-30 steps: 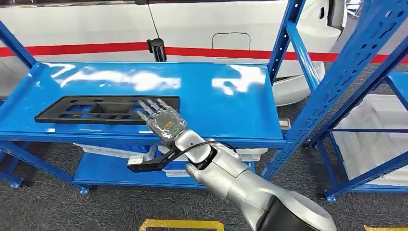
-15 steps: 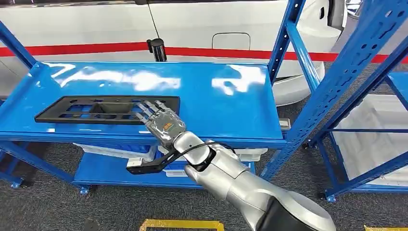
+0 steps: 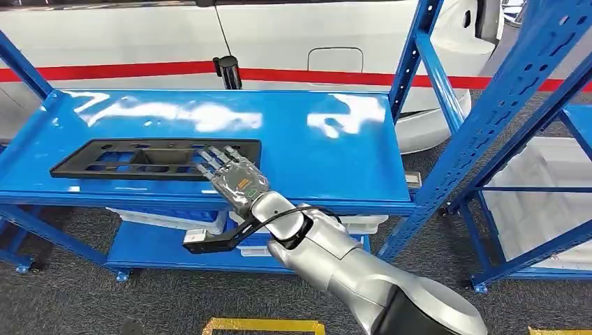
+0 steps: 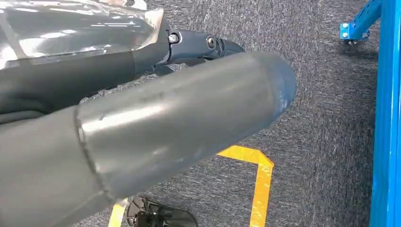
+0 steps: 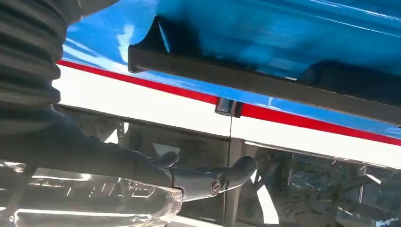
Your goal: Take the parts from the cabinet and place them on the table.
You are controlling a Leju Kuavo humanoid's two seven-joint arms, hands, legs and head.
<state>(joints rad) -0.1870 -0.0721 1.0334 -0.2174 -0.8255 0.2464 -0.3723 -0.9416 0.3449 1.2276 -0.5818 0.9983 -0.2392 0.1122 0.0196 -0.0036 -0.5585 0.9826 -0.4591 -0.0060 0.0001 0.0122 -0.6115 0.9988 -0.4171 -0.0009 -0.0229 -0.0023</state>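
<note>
Seen from the head view: a long black plastic part (image 3: 155, 159) lying flat on the glossy blue surface (image 3: 328, 153) of the rack, at about 9 o'clock from the surface's middle, near the front edge. Right hand (image 3: 234, 176) reaching in from 5 o'clock on a silver arm (image 3: 349, 269), fingers (image 3: 213, 158) spread apart and stretched out over the part's right end, holding nothing; contact with the part cannot be told. Close under the right wrist view, the part's dark edge (image 5: 246, 78) against the blue. Left hand (image 4: 142, 118) hanging above grey carpet (image 4: 326, 123) with yellow floor tape (image 4: 257, 184); fingers apart or together, cannot tell. Behind the rack, a white car body (image 3: 293, 42) with a red stripe (image 3: 126, 70). Lower shelf (image 3: 150, 248) carrying pale trays (image 3: 167, 218).
</note>
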